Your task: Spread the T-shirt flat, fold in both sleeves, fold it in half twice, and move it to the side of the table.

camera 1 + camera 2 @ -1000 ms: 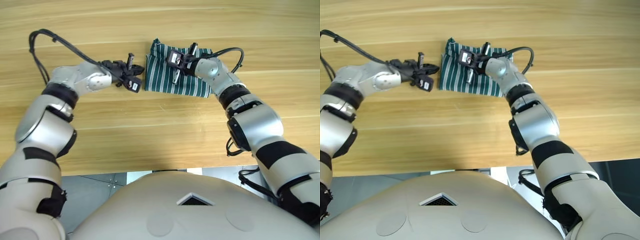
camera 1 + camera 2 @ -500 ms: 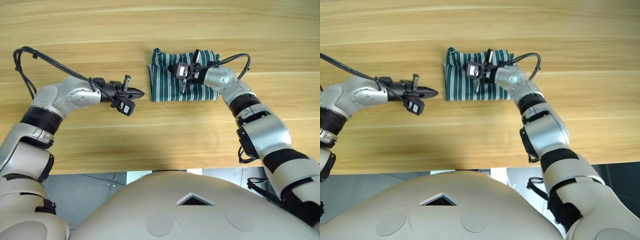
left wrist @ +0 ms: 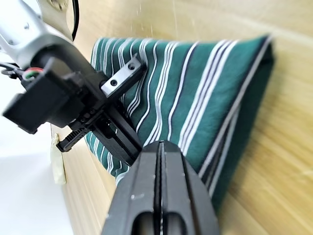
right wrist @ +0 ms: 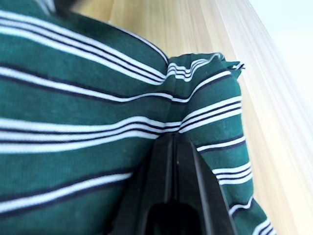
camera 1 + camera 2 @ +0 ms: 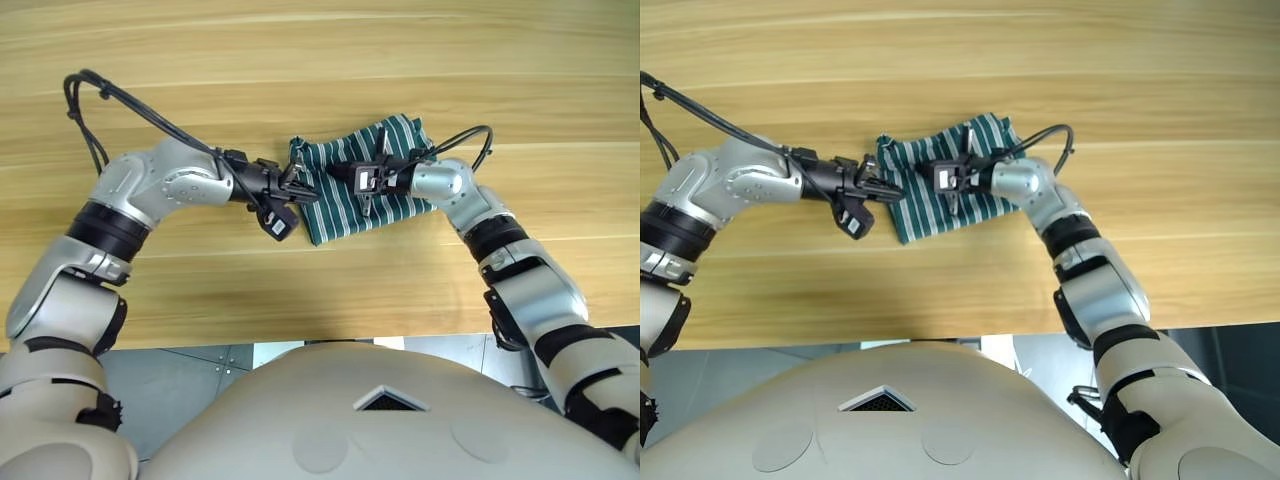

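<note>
Presently: both grippers closed at the folded T-shirt

The wooden table spans the whole scene, with its plank lines running from the robot's left to its right. The T-shirt, dark green with white stripes, lies near the middle of the table as a compact folded rectangle. It is turned at an angle to the plank lines, and one corner is bunched up at the far left side.

The left arm comes in from the left. The left gripper sits at the left edge of the T-shirt with its fingers pressed together and no gap between them. Whether any cloth is pinched there cannot be told.

The right arm comes in from the right. The right gripper lies over the top of the T-shirt and covers part of its middle. Its fingers are also closed against each other, with the tips resting on the striped fabric.

A black cable loops above the left forearm, and a second black cable arcs over the right wrist.
</note>
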Robot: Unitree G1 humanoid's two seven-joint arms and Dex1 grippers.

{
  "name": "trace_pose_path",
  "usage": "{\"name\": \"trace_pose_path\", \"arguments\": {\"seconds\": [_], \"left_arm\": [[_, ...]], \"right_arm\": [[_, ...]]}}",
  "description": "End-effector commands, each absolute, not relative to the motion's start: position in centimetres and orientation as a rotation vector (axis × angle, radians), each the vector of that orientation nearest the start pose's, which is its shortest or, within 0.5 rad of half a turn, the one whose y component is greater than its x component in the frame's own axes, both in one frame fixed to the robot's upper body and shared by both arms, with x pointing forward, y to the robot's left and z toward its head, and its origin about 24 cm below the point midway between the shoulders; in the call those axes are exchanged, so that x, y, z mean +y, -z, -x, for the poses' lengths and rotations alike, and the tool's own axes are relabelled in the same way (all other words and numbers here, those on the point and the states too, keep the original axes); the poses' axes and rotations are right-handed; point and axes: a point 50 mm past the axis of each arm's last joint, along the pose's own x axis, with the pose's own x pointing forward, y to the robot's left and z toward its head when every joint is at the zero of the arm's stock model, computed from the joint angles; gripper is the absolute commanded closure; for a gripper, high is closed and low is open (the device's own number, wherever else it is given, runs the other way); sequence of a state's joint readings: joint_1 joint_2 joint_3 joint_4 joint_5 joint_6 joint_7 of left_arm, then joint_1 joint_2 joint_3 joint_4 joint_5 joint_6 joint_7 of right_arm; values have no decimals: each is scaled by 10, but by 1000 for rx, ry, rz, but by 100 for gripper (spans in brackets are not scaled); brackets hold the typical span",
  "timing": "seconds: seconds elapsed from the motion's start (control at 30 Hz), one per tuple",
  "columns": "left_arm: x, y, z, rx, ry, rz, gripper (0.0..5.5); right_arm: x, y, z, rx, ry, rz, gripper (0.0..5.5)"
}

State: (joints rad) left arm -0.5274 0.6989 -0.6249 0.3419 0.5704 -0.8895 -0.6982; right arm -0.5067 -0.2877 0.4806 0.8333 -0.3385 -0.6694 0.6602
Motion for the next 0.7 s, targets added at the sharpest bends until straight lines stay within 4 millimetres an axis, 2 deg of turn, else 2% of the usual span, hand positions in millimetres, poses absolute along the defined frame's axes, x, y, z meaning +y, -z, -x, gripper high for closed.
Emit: {"name": "trace_pose_path", "arguments": {"seconds": [0.03,0.2,0.27,0.37,0.43,0.53,0.7], "left_arm": [[124,-46,-274,-331,1573,-1597,550],[132,-8,-270,-206,1645,-1705,550],[139,10,-260,-161,1714,-1751,550],[146,28,-238,-140,1846,-1760,550],[149,33,-231,-139,1890,-1779,550],[152,33,-228,-147,1904,-1792,550],[153,28,-229,-158,1887,-1796,550]], "right_arm": [[-97,29,-258,148,-1404,848,548],[-95,22,-261,122,-1376,839,548],[-93,15,-269,90,-1325,833,548],[-92,-6,-292,27,-1172,799,548],[-90,-14,-297,0,-1139,788,548],[-86,-17,-295,-23,-1168,801,548],[-83,-20,-277,-70,-1302,825,548]]}}
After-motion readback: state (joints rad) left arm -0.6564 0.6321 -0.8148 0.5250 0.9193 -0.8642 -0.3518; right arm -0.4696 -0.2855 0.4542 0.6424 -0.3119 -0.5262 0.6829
